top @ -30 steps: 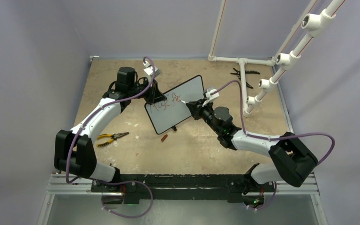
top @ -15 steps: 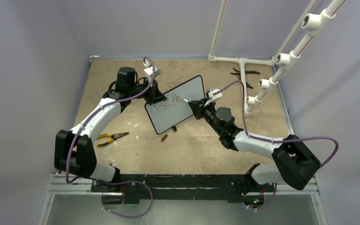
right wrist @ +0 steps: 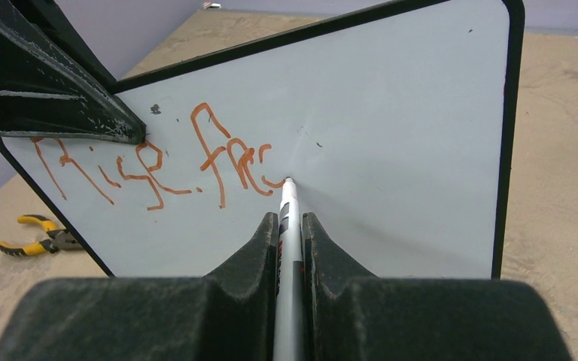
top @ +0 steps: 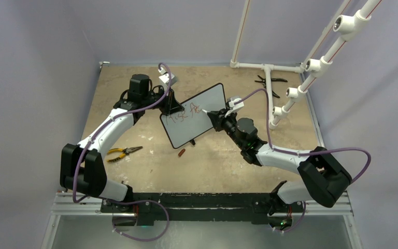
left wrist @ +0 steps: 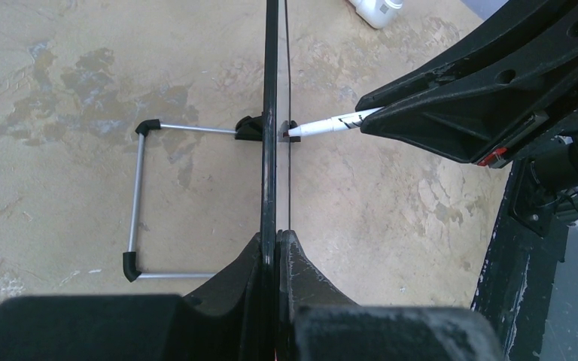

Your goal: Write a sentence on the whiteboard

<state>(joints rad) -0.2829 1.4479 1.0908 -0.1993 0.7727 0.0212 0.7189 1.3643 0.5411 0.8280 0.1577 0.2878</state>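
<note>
Overhead, my left end effector (top: pixel 173 107) clenches the edge of the whiteboard (top: pixel 202 104), facing my right end effector (top: pixel 213 116). Left wrist: the marker (left wrist: pixel 331 122) tip touches the board ahead. Right wrist: I grasp that marker, the sentence (right wrist: pixel 150 169) just left of its tip; I'd press lightly, stroking rightward.

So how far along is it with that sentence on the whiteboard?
Done: red handwritten marker words, roughly one and a half, cross the small black-framed whiteboard. In hand: the left fingers clamp the board's edge while the right fingers press a white marker pen to it mid-word. Left: the rest; much of the board is blank.
</note>
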